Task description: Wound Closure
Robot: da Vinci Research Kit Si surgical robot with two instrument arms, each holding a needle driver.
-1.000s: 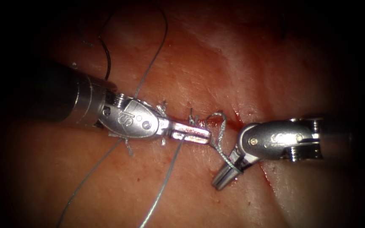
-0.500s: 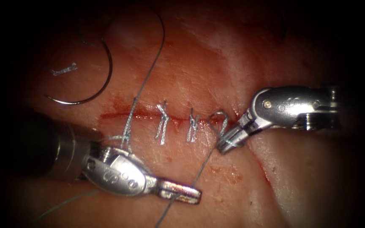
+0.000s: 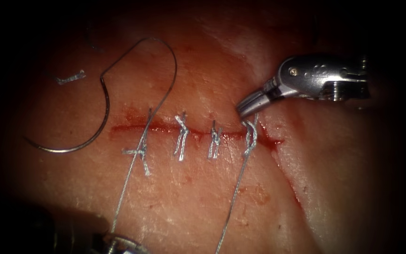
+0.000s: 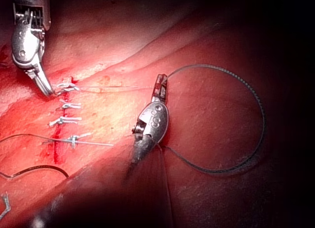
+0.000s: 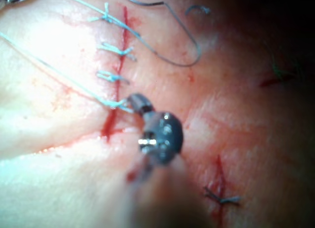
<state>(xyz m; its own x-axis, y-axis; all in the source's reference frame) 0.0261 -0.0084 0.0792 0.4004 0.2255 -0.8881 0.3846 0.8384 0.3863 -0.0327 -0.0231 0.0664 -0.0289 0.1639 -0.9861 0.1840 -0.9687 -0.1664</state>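
Observation:
The cut point(image 3: 193, 134) runs across the tissue point(image 3: 203, 197) with several knotted stitches over it. My right tool point(image 3: 247, 108) sits just above the rightmost knot point(image 3: 250, 137), jaws shut on the thread's short end; the same grip is seen close up point(image 5: 134, 103). My left tool point(image 4: 160, 84) is shut on the long thread point(image 4: 113, 87), which runs taut to that knot; its wrist point(image 3: 118, 244) is at the bottom edge. The curved needle point(image 3: 78, 148) lies free on the tissue beyond the cut's left end, held by neither tool, its thread point(image 3: 172, 61) looping above the cut.
A cut end of thread point(image 3: 71, 76) lies on the tissue above the needle. Red fluid point(image 3: 271, 141) pools at the cut's right end. A fold in the tissue point(image 3: 297, 193) runs down from there. A second small stitched cut point(image 5: 219, 191) is beside the right tool's shaft.
The left tool has drawn down and out toward the bottom edge, pulling thread. The right tool has risen above the cut. The open loop at the rightmost stitch has tightened into a knot.

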